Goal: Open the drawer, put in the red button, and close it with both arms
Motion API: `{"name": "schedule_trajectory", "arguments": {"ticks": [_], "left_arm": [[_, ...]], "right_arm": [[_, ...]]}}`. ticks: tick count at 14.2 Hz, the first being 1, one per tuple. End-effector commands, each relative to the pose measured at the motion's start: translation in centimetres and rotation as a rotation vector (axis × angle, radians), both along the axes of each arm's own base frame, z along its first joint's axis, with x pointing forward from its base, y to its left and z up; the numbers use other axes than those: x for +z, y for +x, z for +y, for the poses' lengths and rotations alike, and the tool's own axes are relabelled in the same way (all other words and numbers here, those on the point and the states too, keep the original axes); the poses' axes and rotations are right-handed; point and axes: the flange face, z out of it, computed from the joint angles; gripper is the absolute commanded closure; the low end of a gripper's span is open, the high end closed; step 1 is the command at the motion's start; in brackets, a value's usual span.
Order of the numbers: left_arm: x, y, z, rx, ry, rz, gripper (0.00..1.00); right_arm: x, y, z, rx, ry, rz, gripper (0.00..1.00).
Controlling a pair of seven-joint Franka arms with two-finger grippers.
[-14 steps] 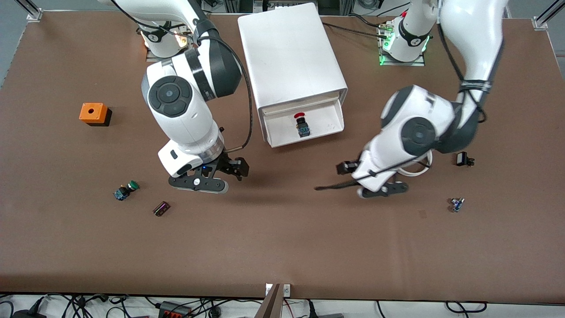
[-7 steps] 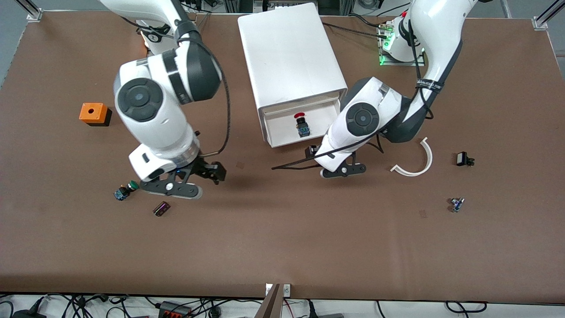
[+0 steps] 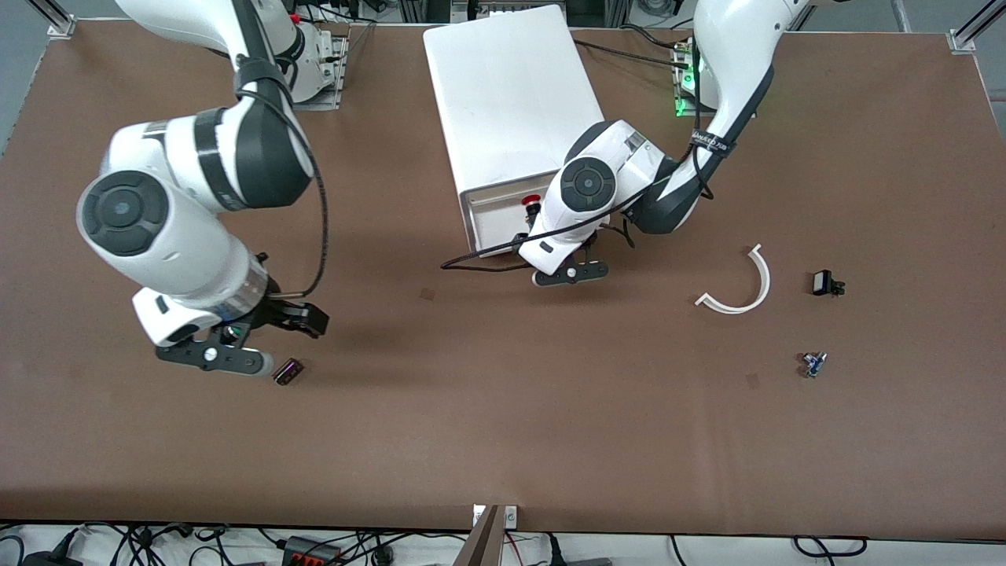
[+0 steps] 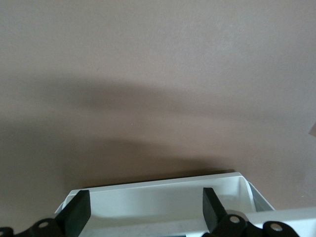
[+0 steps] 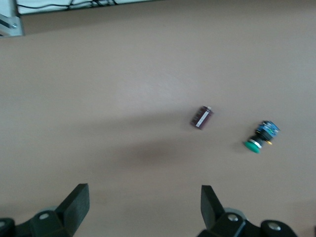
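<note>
The drawer (image 3: 489, 224) stands pulled out of the white cabinet (image 3: 511, 94) in the upper middle of the front view, and the red button (image 3: 533, 201) already lies in it, close to the cabinet's face. By my reading, the step in hand is the closing push.

The left hand (image 3: 570, 274) hangs just in front of the drawer's front edge. The left wrist view shows its fingers (image 4: 75, 211) spread wide, with the drawer's front rim (image 4: 163, 190) lying between them at the bottom of that frame. The right hand (image 3: 214, 358) is over bare counter (image 3: 503, 424) in the lower part of the front view, well apart from the drawer. Its fingers (image 5: 74, 202) are also spread and pinch nothing. A small dark part (image 5: 202, 117) and the green-capped button (image 5: 260, 136) lie on the counter under it.

To do this step well, the push should probably go square against the drawer's front, along its slide line into the cabinet. An off-centre push could skew the tray and jam it. Bringing the right hand to the same front edge, toward the right arm's end of it, would balance the left one. A slow push would keep the button from rolling.

Only the button's red cap and part of its dark body show, toward the cabinet. The left arm hides the rest of its body, so its long axis cannot be read for certain.
</note>
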Motion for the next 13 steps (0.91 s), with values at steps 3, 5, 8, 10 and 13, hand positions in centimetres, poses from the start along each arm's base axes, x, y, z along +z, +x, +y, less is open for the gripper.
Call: {"name": "schedule_trajectory", "arguments": {"ticks": [3,5,8,10,13], "left_arm": [[0.4,-4.7,-1.4,-0.012,0.014,0.023,0.00],[0.5,-5.8,-2.4,-0.019,0.012,0.032,0.00],[1.1,-6.4,-2.8,-0.026,0.015,0.038,0.00],[1.6,-5.5,-1.9,-0.026,0.018,0.033,0.00],[4.3,-1.9,2.2,0.014,0.051,-0.019,0.00]], "right_arm": [[2.2,-1.0,-8.9,0.001,0.068,0.025,0.00],[3.3,-2.1,-12.7,0.006,0.125,0.001,0.00],[5.1,-3.6,-18.1,-0.027,0.161,-0.030,0.00],[6.7,-5.1,-21.5,0.030,0.112,-0.044,0.00],[8.9,-7.2,-24.4,0.080,0.093,-0.015,0.00]]}}
